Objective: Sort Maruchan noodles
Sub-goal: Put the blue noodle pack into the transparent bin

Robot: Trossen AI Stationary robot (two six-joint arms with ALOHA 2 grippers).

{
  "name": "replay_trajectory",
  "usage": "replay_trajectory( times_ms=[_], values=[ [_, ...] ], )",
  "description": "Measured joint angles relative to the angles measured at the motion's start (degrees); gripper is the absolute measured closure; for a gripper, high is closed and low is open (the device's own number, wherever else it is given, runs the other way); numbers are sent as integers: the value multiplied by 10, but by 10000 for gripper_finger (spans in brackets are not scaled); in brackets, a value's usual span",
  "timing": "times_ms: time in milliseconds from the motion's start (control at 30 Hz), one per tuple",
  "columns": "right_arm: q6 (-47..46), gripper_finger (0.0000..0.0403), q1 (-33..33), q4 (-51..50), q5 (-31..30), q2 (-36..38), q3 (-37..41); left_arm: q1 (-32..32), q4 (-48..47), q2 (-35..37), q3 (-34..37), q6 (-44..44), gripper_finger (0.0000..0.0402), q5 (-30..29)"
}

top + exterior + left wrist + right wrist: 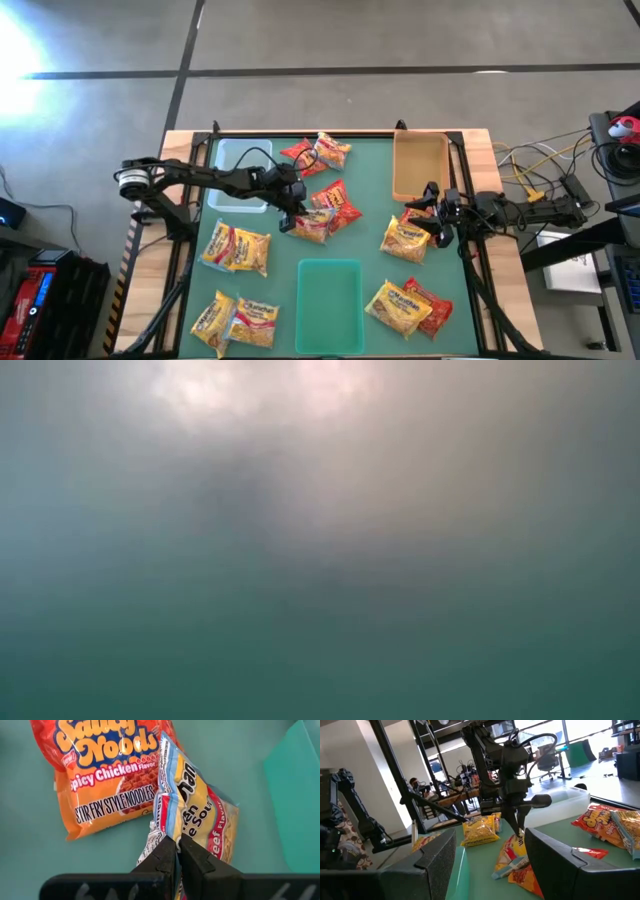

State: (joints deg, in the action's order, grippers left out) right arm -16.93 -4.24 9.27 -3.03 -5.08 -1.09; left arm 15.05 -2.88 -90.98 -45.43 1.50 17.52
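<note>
Yellow beef-flavor packet (200, 815), mid-table: pinched at one crimped edge by the left gripper (177, 851), fingers (160, 860) clamped tight on the plastic. In the high view this packet (312, 226) sits just beside an orange spicy-chicken packet (338, 203), the two overlapping near the table's centre; left gripper (292, 212) directly over them.

Other noodle packets spread over the green table (370, 235): a red and yellow pair (320, 153) toward the far edge, two yellow packets (236, 248) toward the left edge, two more (237, 320) at the near-left corner, one yellow packet (405, 240) right of centre, a yellow and red pair (410, 306) toward the near-right.

Trays: clear tray (240, 178) at far left, tan tray (420, 165) at far right, green tray (329, 305) against the near edge, middle.

Right gripper (436, 215) hovers near the right edge, just beside the yellow packet there; its fingers (555, 860) part open, holding nothing.

Low view fully blurred, nothing readable. People (415, 785) seated in the room beyond.
</note>
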Motion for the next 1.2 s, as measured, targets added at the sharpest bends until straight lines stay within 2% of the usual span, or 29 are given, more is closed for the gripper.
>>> replay_trajectory(
  times_ms=[633,800,1000,1200],
  values=[
    [0,179,0,0,0,0,0,-1,31,0,0,-12,401,0],
    [78,179,0,0,0,0,0,-1,39,0,0,-34,401,0],
    [115,179,0,21,0,0,0,-2,43,0,0,-52,401,0],
    [78,179,0,69,0,0,0,-3,43,0,-6,-51,401,12]
  ],
)
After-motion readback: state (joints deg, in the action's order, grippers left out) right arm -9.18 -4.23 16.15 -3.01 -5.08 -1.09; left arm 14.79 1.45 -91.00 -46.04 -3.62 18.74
